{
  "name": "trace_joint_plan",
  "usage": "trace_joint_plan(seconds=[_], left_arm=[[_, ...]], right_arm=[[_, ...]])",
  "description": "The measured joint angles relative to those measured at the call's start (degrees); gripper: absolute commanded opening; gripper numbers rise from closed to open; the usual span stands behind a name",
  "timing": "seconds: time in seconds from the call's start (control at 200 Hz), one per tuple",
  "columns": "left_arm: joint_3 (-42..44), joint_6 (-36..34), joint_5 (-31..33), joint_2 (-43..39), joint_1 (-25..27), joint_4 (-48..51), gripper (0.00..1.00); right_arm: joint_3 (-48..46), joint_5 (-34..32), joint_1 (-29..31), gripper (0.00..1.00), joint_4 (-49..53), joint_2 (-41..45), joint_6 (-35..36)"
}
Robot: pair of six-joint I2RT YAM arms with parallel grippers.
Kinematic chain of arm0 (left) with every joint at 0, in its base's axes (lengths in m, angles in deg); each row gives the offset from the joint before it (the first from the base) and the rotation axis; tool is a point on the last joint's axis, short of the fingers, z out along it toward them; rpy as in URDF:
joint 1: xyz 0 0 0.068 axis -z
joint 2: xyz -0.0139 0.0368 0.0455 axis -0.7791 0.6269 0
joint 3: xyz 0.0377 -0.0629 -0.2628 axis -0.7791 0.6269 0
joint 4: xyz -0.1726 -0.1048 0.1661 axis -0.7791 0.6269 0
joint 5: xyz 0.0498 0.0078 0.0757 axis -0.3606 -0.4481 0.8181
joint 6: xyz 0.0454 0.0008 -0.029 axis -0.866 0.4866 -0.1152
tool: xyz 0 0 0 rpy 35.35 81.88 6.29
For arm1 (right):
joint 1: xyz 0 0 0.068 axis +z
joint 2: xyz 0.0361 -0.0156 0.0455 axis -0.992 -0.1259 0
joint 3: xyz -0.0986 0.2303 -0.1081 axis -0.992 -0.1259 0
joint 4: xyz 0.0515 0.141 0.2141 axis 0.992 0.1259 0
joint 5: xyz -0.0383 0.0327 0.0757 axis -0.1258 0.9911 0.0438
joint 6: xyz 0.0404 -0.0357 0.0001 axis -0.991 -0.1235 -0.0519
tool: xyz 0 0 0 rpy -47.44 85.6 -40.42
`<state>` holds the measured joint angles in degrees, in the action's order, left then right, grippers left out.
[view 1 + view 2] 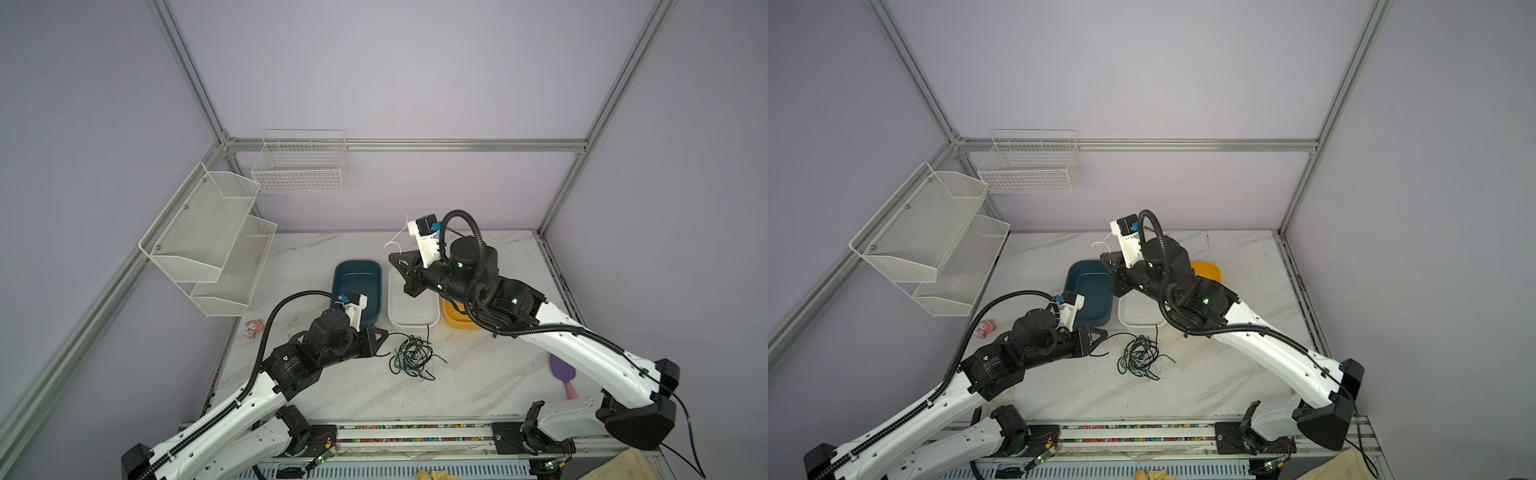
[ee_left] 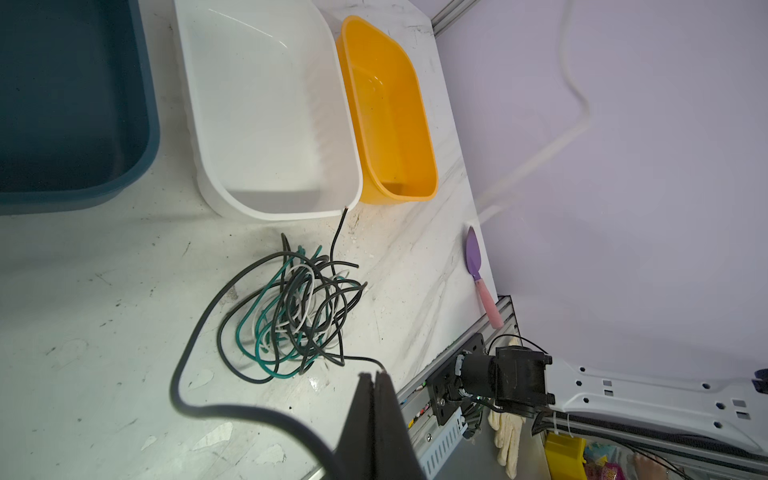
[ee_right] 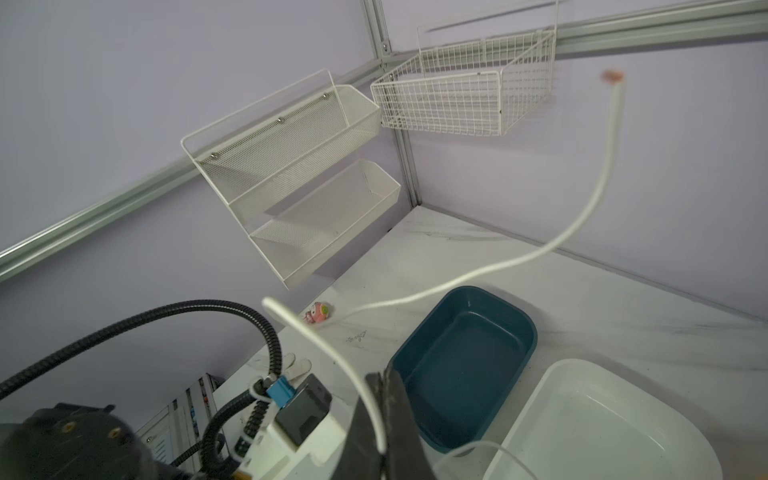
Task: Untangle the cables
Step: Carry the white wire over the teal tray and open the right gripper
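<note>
While both grippers sit clamped on single strands, stuff that could bite, imo:
- tangle on table, just before white bin: may drag along whole if black cable yanked, knot tightening
- white cable up in air, pinched by right gripper: springy, could whip, slip out
- black cable, nipped in left gripper: thin hold, might pop free

A tangled clump of thin black, green and white cables is seen on the white marbled desk.
</note>
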<state>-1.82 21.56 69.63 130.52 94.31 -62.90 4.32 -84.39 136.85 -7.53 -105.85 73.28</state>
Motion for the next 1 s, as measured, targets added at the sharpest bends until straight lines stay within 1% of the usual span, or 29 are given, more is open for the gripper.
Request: trace_joint_plan(seconds=[0.34,0.56,0.825,1.0], left_arm=[[1.81,0.0,1.27,-4.79,0.0,2.54,0.0],[1.81,0.04,2.29,-6.45,0.0,2.91,0.0],[1.81,0.07,3.15,-6.82,0.0,3.41,0.0],[1.81,0.07,3.21,-6.86,0.0,3.63,0.0]], right_arm=[[7.93,10.12,-3.54,0.0,-6.86,-17.51,-0.48],[10.67,14.8,-5.4,0.0,-10.51,-29.53,-2.38],[11.34,17.33,-5.68,0.0,-13.97,-39.01,-4.98],[9.7,16.17,-5.73,0.0,-14.95,-41.51,-7.21]])
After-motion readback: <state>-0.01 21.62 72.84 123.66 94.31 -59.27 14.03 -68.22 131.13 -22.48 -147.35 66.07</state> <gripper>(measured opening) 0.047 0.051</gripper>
